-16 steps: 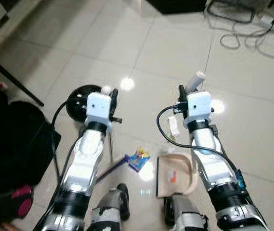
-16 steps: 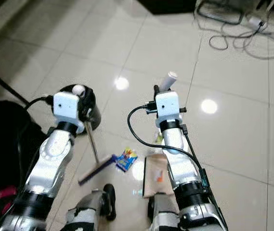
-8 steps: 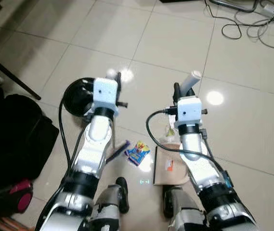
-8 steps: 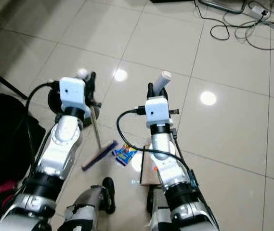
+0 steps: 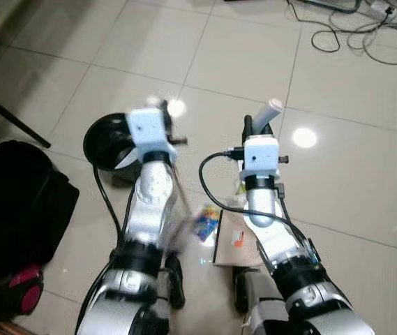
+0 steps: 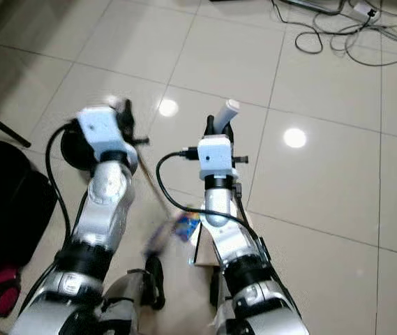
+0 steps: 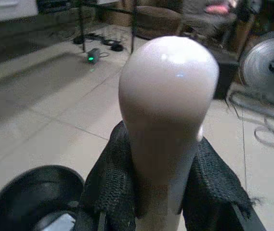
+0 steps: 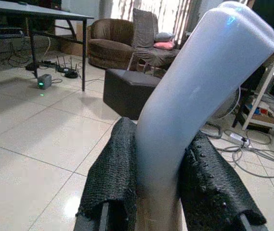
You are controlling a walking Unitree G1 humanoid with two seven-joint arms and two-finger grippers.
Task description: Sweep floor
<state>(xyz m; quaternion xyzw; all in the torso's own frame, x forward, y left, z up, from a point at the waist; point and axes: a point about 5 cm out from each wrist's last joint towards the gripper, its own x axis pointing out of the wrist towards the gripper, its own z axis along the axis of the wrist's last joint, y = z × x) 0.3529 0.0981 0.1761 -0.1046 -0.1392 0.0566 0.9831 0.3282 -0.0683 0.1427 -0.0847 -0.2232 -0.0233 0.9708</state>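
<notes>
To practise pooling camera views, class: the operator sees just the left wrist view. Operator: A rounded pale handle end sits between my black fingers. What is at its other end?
Observer: The thin broom stick in your left tool slants down to a blurred brush head near the robot's feet.
Operator: Anything to sweep?
Observer: A small blue and yellow wrapper lies beside that brush head.
Operator: Where can it go?
Observer: A flat beige dustpan lies just right of the wrapper. Above it, the right tool grips a pale tube handle.

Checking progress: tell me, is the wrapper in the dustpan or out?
Out: the wrapper lies on the tile beside the dustpan, at its open edge.
</notes>
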